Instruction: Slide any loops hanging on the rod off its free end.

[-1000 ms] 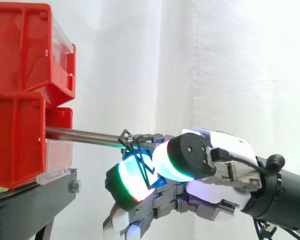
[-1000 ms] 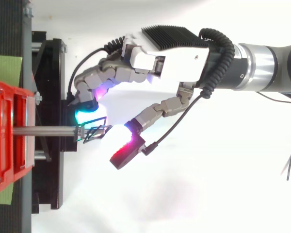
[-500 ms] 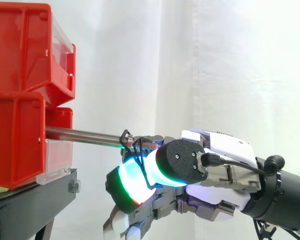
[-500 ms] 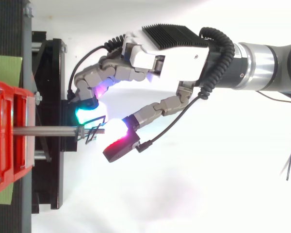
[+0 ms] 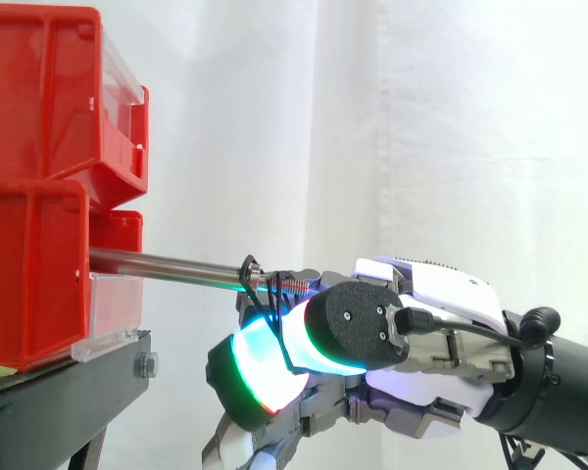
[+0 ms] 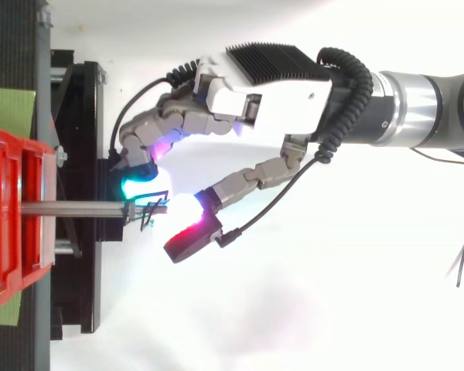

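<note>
Loop [image 5: 253, 279] of black wire hanging on rod [image 5: 167, 262] near its free end, my hand [image 6: 286, 93] clamping it between glowing fingertips [image 5: 260, 367], rod sticking out from red bins [image 5: 29, 264]

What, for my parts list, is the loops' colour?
Black; the loops show best in the side view.

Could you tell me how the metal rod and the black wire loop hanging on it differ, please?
The rod is a straight, shiny bar, while the wire loop is thin, black and angular. The rod sticks out almost level from the lower red bin; the wire loop hangs from it near its free end, between the fingers of the hand. Both are slender.
</note>
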`<state>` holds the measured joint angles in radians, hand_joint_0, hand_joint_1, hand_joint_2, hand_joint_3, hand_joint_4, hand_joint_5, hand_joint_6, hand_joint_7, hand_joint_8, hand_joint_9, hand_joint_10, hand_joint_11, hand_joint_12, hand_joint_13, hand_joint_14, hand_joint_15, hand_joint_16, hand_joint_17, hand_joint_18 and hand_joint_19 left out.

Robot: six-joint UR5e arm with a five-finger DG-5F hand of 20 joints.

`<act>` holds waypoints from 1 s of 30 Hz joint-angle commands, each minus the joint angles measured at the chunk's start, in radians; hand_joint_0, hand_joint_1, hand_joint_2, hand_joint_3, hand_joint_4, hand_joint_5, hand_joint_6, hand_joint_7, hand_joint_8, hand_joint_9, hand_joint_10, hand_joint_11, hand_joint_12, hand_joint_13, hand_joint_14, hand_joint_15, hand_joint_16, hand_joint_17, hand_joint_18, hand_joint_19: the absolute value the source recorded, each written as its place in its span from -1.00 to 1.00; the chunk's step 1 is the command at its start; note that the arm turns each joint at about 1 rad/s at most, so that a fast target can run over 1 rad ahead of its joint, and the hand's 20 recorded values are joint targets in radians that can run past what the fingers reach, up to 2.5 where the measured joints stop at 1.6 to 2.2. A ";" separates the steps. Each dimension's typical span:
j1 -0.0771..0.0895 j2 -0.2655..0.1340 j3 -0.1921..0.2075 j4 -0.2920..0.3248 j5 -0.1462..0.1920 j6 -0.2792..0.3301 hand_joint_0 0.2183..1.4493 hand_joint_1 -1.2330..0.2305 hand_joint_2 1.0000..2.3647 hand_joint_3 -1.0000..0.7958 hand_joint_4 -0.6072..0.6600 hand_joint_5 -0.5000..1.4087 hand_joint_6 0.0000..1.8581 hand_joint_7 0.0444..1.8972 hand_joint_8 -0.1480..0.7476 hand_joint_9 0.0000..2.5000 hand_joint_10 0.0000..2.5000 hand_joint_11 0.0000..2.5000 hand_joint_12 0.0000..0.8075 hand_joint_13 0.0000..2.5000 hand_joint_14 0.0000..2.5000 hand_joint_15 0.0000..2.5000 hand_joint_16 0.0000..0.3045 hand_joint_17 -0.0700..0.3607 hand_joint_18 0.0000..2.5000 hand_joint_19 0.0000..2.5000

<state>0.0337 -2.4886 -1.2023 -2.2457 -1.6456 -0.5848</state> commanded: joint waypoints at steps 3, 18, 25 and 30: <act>0.009 0.002 0.000 -0.031 -0.002 -0.027 -0.42 -0.23 -0.95 0.01 0.09 -0.68 -0.10 0.35 0.11 -0.29 -0.99 -0.62 -0.04 -0.34 -0.99 -0.79 -0.58 0.00 -0.37 -0.54; 0.022 0.057 0.000 -0.239 -0.002 -0.072 -0.42 -0.23 -0.96 0.01 0.10 -0.68 -0.11 0.36 0.11 -0.29 -0.99 -0.62 -0.03 -0.35 -0.99 -0.79 -0.58 -0.01 -0.37 -0.54; 0.020 0.083 0.000 -0.319 -0.002 -0.070 -0.41 -0.23 -0.96 0.01 0.10 -0.68 -0.11 0.35 0.11 -0.29 -0.99 -0.61 -0.04 -0.35 -0.99 -0.79 -0.58 -0.01 -0.38 -0.54; 0.020 0.097 -0.002 -0.342 0.000 -0.052 -0.42 -0.23 -0.95 0.01 0.11 -0.68 -0.11 0.37 0.11 -0.29 -0.98 -0.61 -0.03 -0.35 -0.99 -0.79 -0.58 -0.01 -0.38 -0.54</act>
<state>0.0542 -2.4010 -1.2030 -2.5710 -1.6465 -0.6483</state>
